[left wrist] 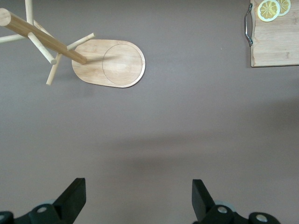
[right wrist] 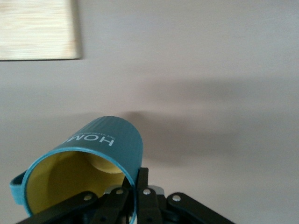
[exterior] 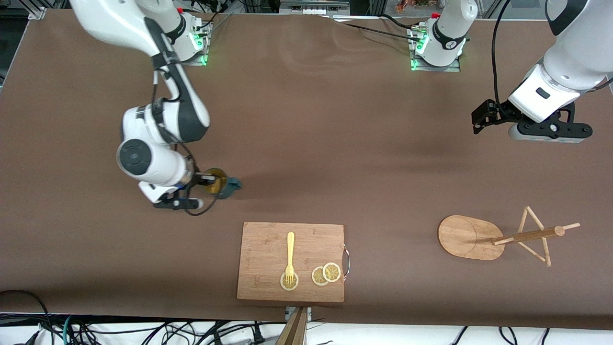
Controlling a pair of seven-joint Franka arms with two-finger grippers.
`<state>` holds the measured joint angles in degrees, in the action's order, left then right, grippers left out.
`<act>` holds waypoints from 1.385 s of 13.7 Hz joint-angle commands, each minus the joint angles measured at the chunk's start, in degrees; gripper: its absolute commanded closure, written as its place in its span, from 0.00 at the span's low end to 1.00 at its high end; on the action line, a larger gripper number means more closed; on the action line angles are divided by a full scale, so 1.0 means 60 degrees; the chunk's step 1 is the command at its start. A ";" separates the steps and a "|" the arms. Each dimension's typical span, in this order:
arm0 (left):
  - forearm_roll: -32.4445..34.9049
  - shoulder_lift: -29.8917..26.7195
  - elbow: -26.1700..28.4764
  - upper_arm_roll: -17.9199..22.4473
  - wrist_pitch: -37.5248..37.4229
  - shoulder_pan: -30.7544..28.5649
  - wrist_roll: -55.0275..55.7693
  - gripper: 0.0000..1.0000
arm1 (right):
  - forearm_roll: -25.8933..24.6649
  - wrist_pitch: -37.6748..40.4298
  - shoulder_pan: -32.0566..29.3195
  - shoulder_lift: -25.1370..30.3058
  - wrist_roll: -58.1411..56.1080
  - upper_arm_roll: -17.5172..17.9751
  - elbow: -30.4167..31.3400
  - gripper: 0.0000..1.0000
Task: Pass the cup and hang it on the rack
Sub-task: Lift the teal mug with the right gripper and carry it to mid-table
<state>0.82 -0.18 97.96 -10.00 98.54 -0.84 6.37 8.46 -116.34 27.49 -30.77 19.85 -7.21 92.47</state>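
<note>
Right gripper (exterior: pixel 207 184): over the table (exterior: pixel 335 143) toward the right arm's end, farther from the front camera than the board. Fingers clamped on the rim of the cup (exterior: pixel 221 184), one finger inside and one outside the wall, as the right wrist view shows (right wrist: pixel 135 196). Cup (right wrist: pixel 84 172) is teal with a yellow inside, white lettering on its wall, and its handle sticks out to one side. From the front its mouth faces up toward the camera. It is lifted clear of the table.

Board (exterior: pixel 291 261): near the table's front edge, about mid-table. A yellow fork (exterior: pixel 289 256) lies on it, tines on one lemon slice (exterior: pixel 289 281); two more slices (exterior: pixel 326 273) overlap beside the metal handle.

Rack (exterior: pixel 498 237): toward the left arm's end, standing on its oval base, pole and pegs bare.

Left gripper (exterior: pixel 481 120): waits over bare table, farther from the front camera than the rack. Fingers (left wrist: pixel 74 198) wide apart, nothing between them.
</note>
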 commanded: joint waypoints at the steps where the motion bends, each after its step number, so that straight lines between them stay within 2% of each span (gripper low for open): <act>1: -0.0209 0.0030 -0.0214 -0.0018 -0.0193 -0.0036 0.0022 0.00 | -0.0033 0.0449 0.1214 -0.0977 0.1972 -0.0102 -0.1375 1.00; 4: -0.0209 0.0044 -0.0214 -0.0018 -0.0178 -0.0036 0.0036 0.00 | 0.0025 0.0347 0.2577 -0.1856 0.4113 -0.0087 -0.2547 1.00; 8: -0.0209 0.0030 -0.0214 -0.0033 -0.0178 -0.0036 0.0051 0.00 | 0.0084 -0.0149 0.4044 -0.3101 0.5946 0.0043 -0.4203 1.00; 11: -0.0209 0.0030 -0.0214 -0.0033 -0.0178 -0.0036 0.0036 0.00 | 0.0055 -0.1013 0.4411 -0.3484 0.6696 0.0600 -0.4367 1.00; 19: -0.0209 0.0030 -0.0214 -0.0018 -0.0178 -0.0036 0.0036 0.00 | -0.0077 -0.1103 0.4940 -0.3587 0.6800 0.0601 -0.4338 1.00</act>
<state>0.82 -0.18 97.96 -10.02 98.54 -0.84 6.38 8.46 -123.25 56.95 -51.48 59.93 -3.70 68.01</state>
